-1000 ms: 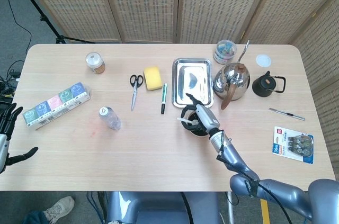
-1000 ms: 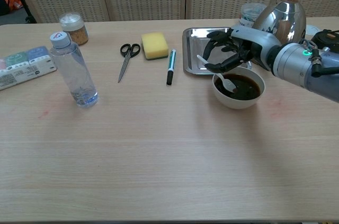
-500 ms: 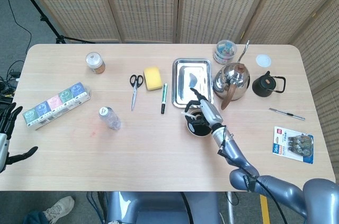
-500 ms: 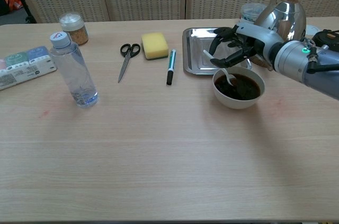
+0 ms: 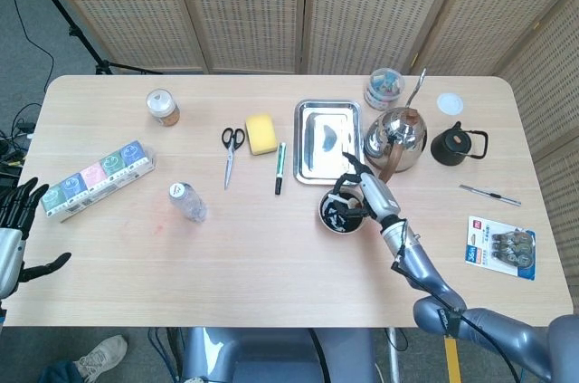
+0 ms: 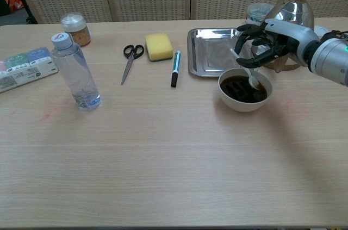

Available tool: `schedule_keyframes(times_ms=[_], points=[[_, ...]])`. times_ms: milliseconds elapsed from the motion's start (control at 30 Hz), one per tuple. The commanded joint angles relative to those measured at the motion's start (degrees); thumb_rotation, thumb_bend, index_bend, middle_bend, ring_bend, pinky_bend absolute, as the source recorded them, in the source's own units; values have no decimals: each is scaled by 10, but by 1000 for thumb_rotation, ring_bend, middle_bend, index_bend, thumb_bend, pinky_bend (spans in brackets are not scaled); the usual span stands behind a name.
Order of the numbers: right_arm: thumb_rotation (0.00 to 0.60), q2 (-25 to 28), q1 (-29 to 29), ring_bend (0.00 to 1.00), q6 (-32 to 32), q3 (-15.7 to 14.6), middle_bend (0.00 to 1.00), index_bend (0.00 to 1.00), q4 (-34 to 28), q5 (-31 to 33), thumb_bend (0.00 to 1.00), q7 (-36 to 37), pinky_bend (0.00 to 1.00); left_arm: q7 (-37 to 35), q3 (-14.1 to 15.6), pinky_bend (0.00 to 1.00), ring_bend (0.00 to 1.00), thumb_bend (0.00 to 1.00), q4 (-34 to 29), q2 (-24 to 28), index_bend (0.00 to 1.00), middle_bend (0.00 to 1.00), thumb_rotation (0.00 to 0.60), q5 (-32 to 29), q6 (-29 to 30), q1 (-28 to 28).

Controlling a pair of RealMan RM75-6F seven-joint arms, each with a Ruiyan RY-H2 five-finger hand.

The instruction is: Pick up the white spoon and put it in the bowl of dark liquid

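A white bowl (image 6: 240, 104) of dark liquid (image 6: 238, 88) stands just in front of the metal tray; in the head view the bowl (image 5: 325, 215) is at mid-table. My right hand (image 6: 267, 43) hovers over the bowl's far right rim and pinches the white spoon (image 6: 248, 72). The spoon slants down, its scoop touching the liquid near the right side. In the head view the right hand (image 5: 368, 191) covers the bowl's upper right. My left hand (image 5: 11, 218) hangs off the table's left edge with its fingers spread, holding nothing.
A metal tray (image 6: 209, 50) lies behind the bowl, with a steel kettle (image 6: 291, 20) right of the hand and a black pot (image 5: 455, 144) beyond it. A pen (image 6: 174, 68), a yellow sponge (image 6: 159, 46), scissors (image 6: 129, 61) and a water bottle (image 6: 75, 73) lie to the left.
My right hand has carried the spoon rightward across the bowl, from its left rim to its right side. The left hand has barely shifted.
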Motion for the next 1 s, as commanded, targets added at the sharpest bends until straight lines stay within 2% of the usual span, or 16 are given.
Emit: schedule_keyframes(times_ms=[33,300,667,833,1000], points=[[600,10,-7,0,2,-7,0,559,-16,-5,414,2,0,1,0,0,0,0,-1,0,19,0,600,0,-1,-1],[600,2,-5,0,-12,-18,0,559,-30,-3,414,-6,0,-3,1,0,0,0,-2,1,20,0,600,2,2,1],[600,-47,29,0,-23,6,0,559,23,13,414,-25,0,-16,-2,0,0,0,1,6,20,0,600,-2,3,1],[600,-41,28,0,-22,11,0,559,36,18,414,-26,0,-21,-2,0,0,0,2,9,20,0,600,-4,3,2],[600,-12,11,0,-17,8,0,559,15,18,416,-18,0,-19,-2,0,0,0,2,7,20,0,600,-2,3,2]])
